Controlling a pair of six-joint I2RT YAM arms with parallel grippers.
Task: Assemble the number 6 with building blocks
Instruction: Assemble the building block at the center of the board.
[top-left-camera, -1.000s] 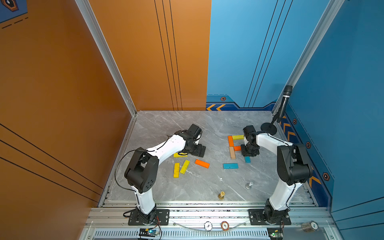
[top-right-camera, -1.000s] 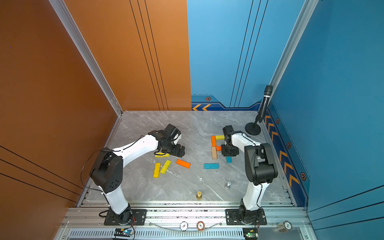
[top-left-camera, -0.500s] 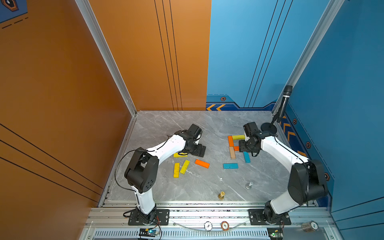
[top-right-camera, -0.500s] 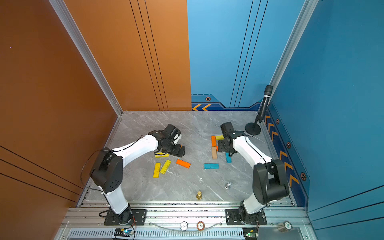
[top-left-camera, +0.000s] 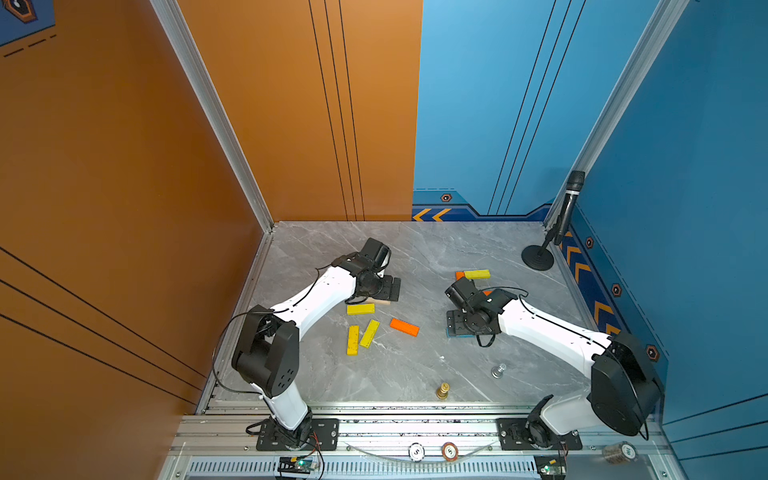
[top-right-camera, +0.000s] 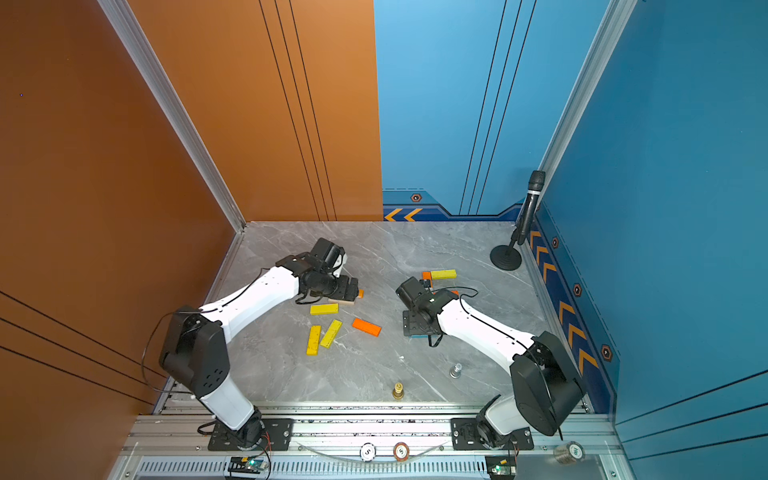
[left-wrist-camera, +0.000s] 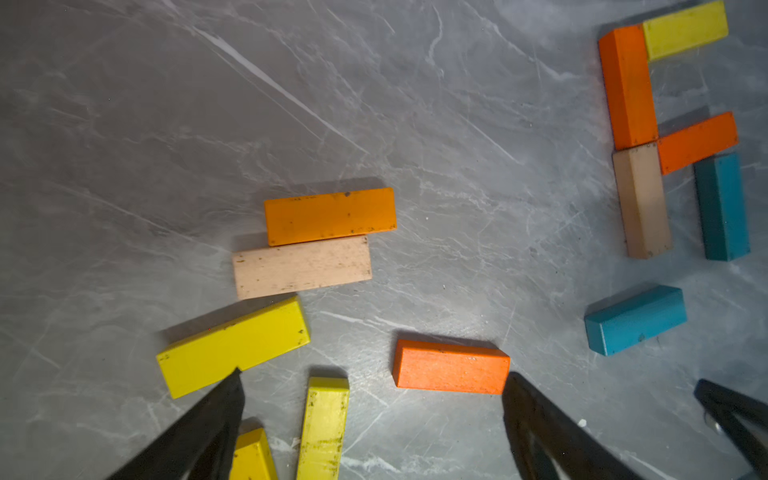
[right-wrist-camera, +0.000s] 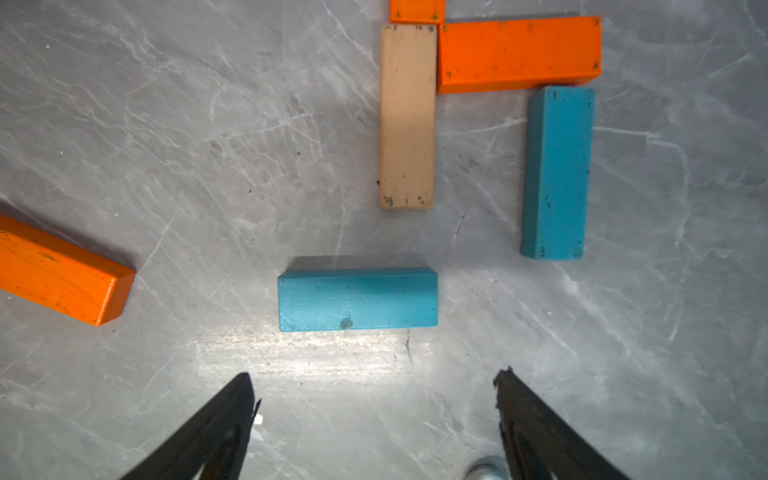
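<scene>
- Currently the number 6 (left-wrist-camera: 629, 83) is part-built on the right half of the counter (top-left-camera: 415, 257) — orange, yellow and tan planks joined, with a teal plank (right-wrist-camera: 557, 172) set parallel to the tan plank (right-wrist-camera: 407, 116).
- A second teal plank (right-wrist-camera: 357, 299) lies loose near the figure's open end.
- Right gripper (right-wrist-camera: 374, 376): jaws wide, holding nothing, just short of that loose plank.
- Left gripper (left-wrist-camera: 374, 374): jaws wide and empty — over the spare building blocks (left-wrist-camera: 301, 266).
- A gold piece (top-left-camera: 442, 390) and a silver piece (top-left-camera: 498, 370) stand near the front edge.
</scene>
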